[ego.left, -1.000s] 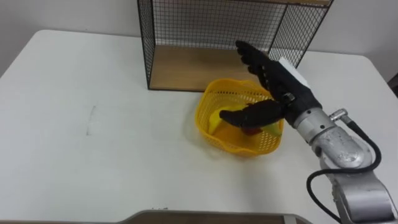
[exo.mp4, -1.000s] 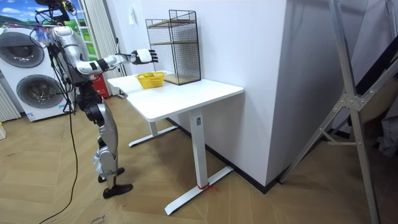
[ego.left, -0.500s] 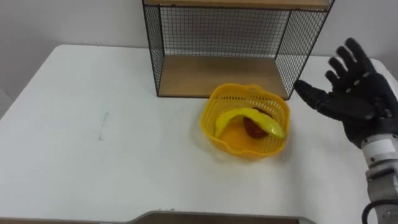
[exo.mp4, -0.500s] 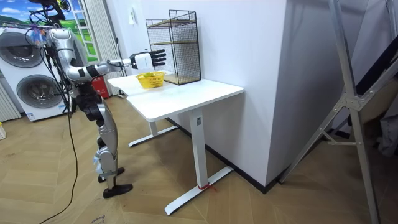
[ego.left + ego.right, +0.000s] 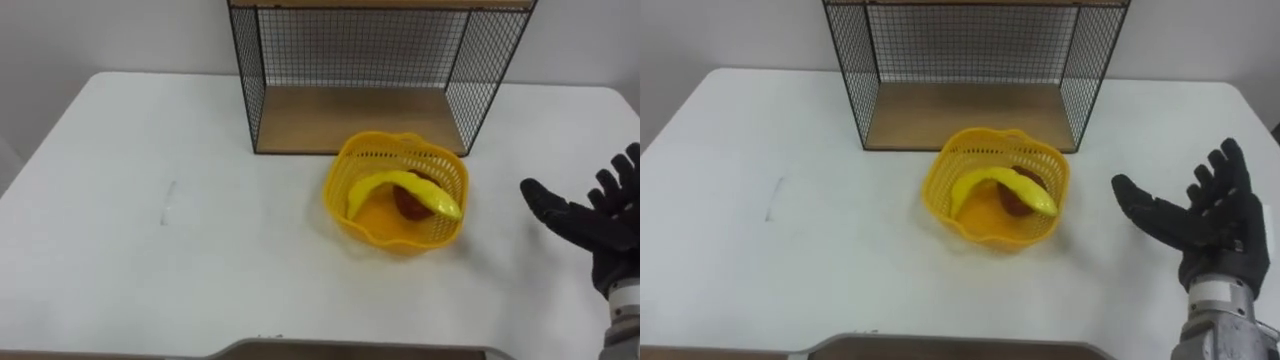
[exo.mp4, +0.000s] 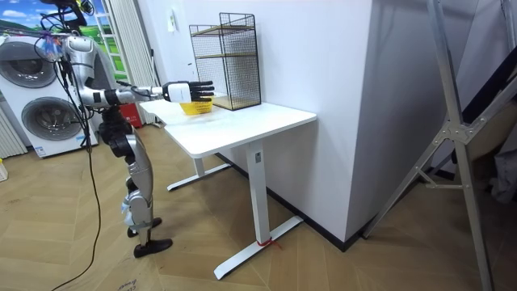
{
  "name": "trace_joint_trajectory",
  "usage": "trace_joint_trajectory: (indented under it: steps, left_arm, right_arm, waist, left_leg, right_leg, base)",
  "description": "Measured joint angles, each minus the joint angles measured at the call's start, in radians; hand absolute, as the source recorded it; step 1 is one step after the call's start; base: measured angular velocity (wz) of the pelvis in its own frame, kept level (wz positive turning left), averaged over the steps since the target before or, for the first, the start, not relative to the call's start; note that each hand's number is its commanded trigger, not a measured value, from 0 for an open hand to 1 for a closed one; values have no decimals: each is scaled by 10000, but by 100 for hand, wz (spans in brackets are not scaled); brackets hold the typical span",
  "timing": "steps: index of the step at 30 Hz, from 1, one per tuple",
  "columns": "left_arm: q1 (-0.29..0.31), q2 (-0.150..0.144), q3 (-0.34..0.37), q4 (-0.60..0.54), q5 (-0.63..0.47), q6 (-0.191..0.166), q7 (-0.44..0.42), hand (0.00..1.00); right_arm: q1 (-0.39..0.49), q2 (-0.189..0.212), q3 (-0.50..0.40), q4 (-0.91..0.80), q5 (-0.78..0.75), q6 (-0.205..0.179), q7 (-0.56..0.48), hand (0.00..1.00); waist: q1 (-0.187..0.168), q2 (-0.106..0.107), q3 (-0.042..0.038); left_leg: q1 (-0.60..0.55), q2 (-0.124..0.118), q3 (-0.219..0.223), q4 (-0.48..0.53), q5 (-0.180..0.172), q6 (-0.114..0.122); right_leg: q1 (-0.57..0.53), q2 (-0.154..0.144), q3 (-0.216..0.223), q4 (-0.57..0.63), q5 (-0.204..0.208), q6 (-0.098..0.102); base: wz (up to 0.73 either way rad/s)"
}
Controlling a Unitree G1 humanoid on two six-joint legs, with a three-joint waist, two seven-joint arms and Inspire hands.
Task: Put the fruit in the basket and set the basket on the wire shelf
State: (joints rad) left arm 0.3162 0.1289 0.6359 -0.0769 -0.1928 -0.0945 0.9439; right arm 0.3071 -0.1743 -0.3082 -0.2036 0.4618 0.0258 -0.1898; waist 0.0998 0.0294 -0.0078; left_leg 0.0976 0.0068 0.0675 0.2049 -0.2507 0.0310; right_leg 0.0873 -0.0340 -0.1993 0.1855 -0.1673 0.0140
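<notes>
right hand (image 5: pixel 598 228): lower right of frame, fingers spread wide, held nothing, apart from basket (image 5: pixel 395 238) | basket: sat at centre of frame on bench (image 5: pixel 150 250), just below shelf (image 5: pixel 350 120), not on it | banana (image 5: pixel 400 186), red fruit (image 5: pixel 408 204): lay in basket

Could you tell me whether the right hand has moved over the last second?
Yes: the right hand, open, has withdrawn from above the basket to its right, toward the robot.

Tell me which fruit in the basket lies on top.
The banana: long and yellow, it arches across the basket over the dark red fruit, which is half hidden beneath it.
</notes>
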Motion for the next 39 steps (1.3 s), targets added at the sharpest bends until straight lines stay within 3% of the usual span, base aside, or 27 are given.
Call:
trace_joint_trajectory:
  steps: [6,11,14,16,21,25,31,39]
  left_arm:
    - [-54,-33,-924,-1161,389,-535,-111,0]
    - [-353,-33,-1812,-1231,515,-686,-1123,0]
    - [-498,-26,-2724,-1227,512,-818,-1862,0]
    - [-504,-30,-3641,-1195,486,-817,-2765,0]
    - [-691,-47,-4930,-992,407,-820,-4712,0]
    - [-900,-43,-5901,-319,-694,-800,-6256,0]
    - [-1078,-211,-6269,66,-1592,-584,-7903,0]
    - [-1155,-337,-6439,376,-1892,-571,-8991,0]
  right_arm:
    - [1,64,45,489,18,-527,307,0]
    - [5,306,175,1244,-92,-747,562,0]
    - [-61,305,711,1478,-86,-971,793,0]
    - [-101,334,1201,1720,-107,-1016,989,0]
    - [-463,395,1714,2182,-522,-1038,1166,0]
    - [-942,437,2165,2647,-509,-1339,1113,0]
    - [-1360,510,2385,3111,-514,-1349,1436,0]
    - [-1472,519,2694,3134,-260,-1349,1606,0]
  waist:
    - [-177,16,45]
    - [-280,-37,111]
    - [-413,-79,155]
    - [-476,-126,175]
    - [-670,-238,179]
    - [-769,-288,158]
    - [-984,-334,177]
    - [-971,-461,219]
  left_leg:
    - [-2,-13,-51,-13,0,0]
    - [-78,-25,-98,-17,0,0]
    - [-178,-28,-85,-8,0,-1]
    - [-186,-25,-24,2,2,1]
    - [-182,-28,123,-8,15,19]
    - [-140,-22,149,-3,16,18]
    - [-144,-6,201,-8,17,17]
    - [-151,79,381,-7,29,20]
  right_leg:
    - [19,5,-67,-3,0,1]
    - [-26,7,-59,-8,-1,1]
    - [-112,7,-48,3,0,1]
    - [-147,7,-23,6,0,1]
    - [-208,0,97,-2,0,1]
    - [-209,21,301,-17,0,1]
    - [-217,39,343,-35,0,1]
    - [-310,38,386,14,0,0]
  base:
    - [2]
    - [2]
    - [-1]
    - [-6]
    - [-7]
    - [-7]
    - [-2]
    - [-2]
